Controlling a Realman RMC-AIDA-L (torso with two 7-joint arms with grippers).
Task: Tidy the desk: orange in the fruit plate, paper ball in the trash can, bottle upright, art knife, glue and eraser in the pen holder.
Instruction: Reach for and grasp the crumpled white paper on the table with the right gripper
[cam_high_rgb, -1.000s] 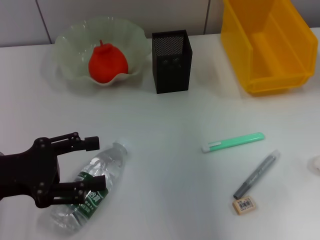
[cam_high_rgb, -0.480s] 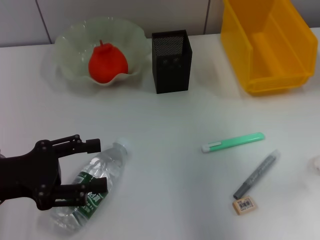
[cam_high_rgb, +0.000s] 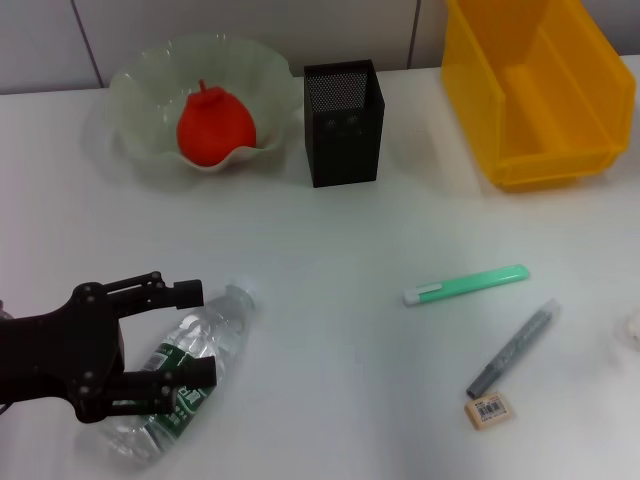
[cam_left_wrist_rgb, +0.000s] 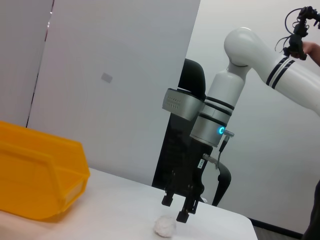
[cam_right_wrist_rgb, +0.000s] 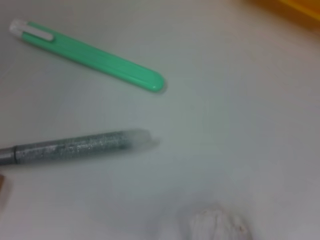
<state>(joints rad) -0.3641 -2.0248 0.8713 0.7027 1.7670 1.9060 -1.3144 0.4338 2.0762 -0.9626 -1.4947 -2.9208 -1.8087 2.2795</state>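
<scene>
Bottle (cam_high_rgb: 185, 375) lies on its side on the white tabletop (cam_high_rgb: 330, 240), near-left, cap pointing toward the far right. Left end effector (cam_high_rgb: 190, 335) is spread wide well above the bottle, not closed on it as far as the head view shows. Orange (cam_high_rgb: 214, 125) sits in the fruit plate (cam_high_rgb: 130, 85) at far left; pen holder (cam_high_rgb: 343, 122) stands just right of the plate; trash can (cam_high_rgb: 535, 90) at far right. Green art knife (cam_high_rgb: 466, 284), grey glue stick (cam_high_rgb: 512, 348) and eraser (cam_high_rgb: 489, 410) lie loose on the right half of the tabletop, eraser just beside the glue stick's near end. Paper ball (cam_left_wrist_rgb: 164, 226) sits at the right edge, with the right end effector (cam_left_wrist_rgb: 175, 209) hanging just above it, fingers parted, holding nothing.
</scene>
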